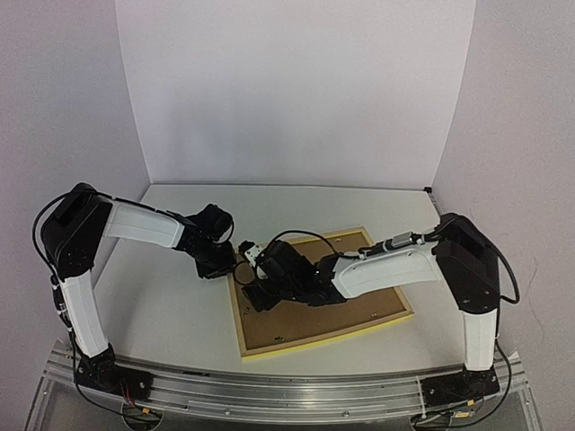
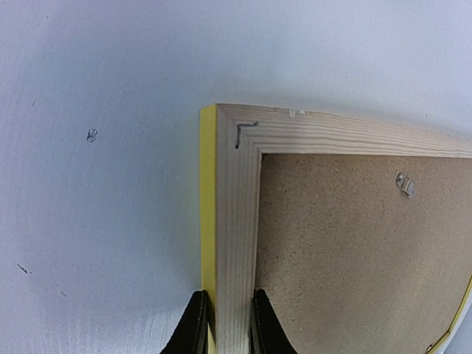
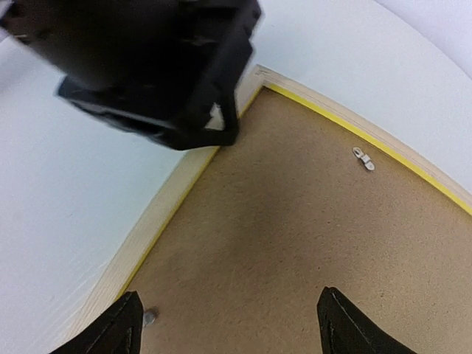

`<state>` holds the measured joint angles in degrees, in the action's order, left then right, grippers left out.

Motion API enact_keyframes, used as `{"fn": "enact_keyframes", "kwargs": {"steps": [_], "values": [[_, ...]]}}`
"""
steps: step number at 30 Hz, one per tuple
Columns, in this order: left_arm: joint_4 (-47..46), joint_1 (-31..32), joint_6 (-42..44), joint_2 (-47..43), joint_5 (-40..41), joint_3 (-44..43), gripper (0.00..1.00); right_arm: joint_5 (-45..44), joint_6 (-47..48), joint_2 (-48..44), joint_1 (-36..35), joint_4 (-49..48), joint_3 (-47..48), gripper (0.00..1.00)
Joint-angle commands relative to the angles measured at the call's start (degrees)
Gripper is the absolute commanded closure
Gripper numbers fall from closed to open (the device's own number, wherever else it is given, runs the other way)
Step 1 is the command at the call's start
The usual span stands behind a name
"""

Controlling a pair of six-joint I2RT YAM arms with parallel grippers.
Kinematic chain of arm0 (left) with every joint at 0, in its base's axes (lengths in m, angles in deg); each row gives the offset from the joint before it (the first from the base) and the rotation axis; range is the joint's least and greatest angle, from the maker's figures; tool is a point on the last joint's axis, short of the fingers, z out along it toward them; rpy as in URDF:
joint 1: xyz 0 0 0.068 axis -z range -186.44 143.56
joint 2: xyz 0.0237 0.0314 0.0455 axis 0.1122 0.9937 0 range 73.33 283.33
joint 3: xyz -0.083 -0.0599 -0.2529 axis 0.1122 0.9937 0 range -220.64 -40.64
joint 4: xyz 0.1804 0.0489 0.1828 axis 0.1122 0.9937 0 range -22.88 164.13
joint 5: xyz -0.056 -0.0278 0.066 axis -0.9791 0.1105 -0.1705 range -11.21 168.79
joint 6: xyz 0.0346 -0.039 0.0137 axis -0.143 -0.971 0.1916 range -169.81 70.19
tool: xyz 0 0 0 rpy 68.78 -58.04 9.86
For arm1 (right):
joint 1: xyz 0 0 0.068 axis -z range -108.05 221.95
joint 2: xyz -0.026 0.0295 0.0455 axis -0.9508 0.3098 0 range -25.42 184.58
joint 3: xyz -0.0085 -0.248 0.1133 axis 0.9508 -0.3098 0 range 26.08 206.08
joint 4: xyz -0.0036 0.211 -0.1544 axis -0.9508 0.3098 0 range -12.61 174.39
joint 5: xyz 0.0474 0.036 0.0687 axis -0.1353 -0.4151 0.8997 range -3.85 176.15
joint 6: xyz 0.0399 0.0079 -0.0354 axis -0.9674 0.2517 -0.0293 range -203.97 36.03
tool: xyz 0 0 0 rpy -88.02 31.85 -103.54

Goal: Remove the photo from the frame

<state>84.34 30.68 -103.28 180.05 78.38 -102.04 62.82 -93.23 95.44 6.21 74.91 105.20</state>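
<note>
From the top camera: seeing the frame [image 1: 314, 339] lying back-up on the table [image 1: 162, 305], toward the near edge and right of middle, turned slightly askew. Showing pale wood rails and a brown board [image 1: 296, 328] inside them (photo out of sight in every view). Finding the left gripper [image 1: 235, 263] sitting at the frame's far-left corner, the right gripper [image 1: 258, 292] hanging over the board just beside it.

From the left wrist: watching the left gripper [image 2: 228, 299] pinching the left rail of the frame [image 2: 236, 221], one finger against the yellow outer face, the other against the inner edge by the board [image 2: 346, 258], jaws narrow and clamping the wood. Noticing a small metal clip [image 2: 405, 184] sitting on the board near the far rail.

From the right wrist: looking between the fingers of the right gripper [image 3: 228, 302], standing wide apart, holding nothing, hovering above the board [image 3: 295, 221]. Spotting one clip [image 3: 363, 157] by the yellow-lined rail on the right, another beside the left finger, and the left gripper [image 3: 147, 66] looming dark and blurred over the corner of the frame [image 3: 177, 184].
</note>
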Motion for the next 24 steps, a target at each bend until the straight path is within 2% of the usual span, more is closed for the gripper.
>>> {"fn": "enact_keyframes", "kwargs": {"steps": [1,3,5,10,13,20,24], "values": [[3.05,0.41,6.60,3.27,-3.03,-5.48,1.00,21.15,17.29,-10.49,0.08,3.24,-6.22,0.20],[3.10,-0.19,10.06,4.96,-2.71,-8.15,1.00,27.66,26.16,-12.91,0.07,10.38,-7.78,0.19],[2.50,-1.19,13.15,7.09,-3.19,-10.29,1.00,28.30,32.62,-14.60,0.08,16.41,-8.19,0.18],[0.40,-4.04,20.46,11.69,-5.17,-15.98,1.00,21.91,42.56,-16.15,0.33,30.32,-7.98,0.13],[0.92,-4.83,23.59,14.26,-5.73,-20.46,0.98,18.95,43.92,-14.98,1.08,34.94,-7.35,0.12],[2.47,-4.87,25.81,15.93,-8.58,-25.34,0.67,13.13,41.74,-9.69,1.80,35.96,-4.91,0.17],[2.98,-4.87,25.93,12.73,-7.86,-24.95,0.43,12.56,40.57,-6.02,2.00,35.96,-2.86,0.24]]}}
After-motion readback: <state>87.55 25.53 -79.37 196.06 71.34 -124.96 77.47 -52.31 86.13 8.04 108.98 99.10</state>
